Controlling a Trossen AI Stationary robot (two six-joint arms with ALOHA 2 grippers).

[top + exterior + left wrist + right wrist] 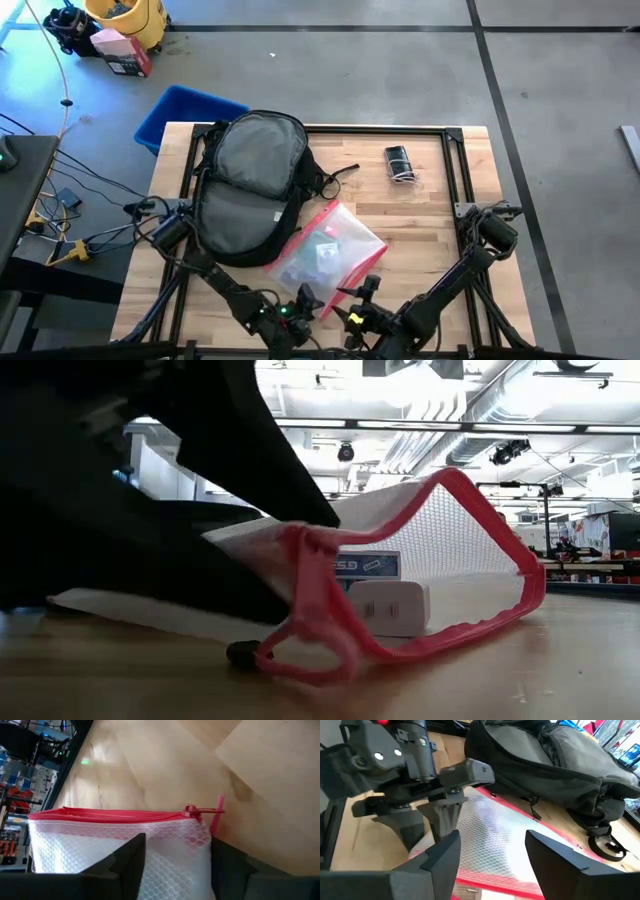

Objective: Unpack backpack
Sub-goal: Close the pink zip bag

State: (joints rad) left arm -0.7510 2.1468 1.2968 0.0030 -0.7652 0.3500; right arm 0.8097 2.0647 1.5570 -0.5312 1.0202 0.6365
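Backpack [250,185], large black fabric with grey padded panel up, lies on wooden table [440,230] at left-centre. Clear mesh pouch with pink zip edge [328,250] touches its near-right side. My left gripper [305,300] sits at pouch's near edge, fingers [131,857] straddling pink rim, closing on pouch. Right gripper [362,292] just beside, jaws apart, nothing held. Backpack beyond both grippers, untouched.

Two dark, matte arms are being shown, built from angular black segments. The left gripper [437,827] is wearing grey blocky fingers, white round markings, a green label. Small green and yellow lights are glowing on both wrists.
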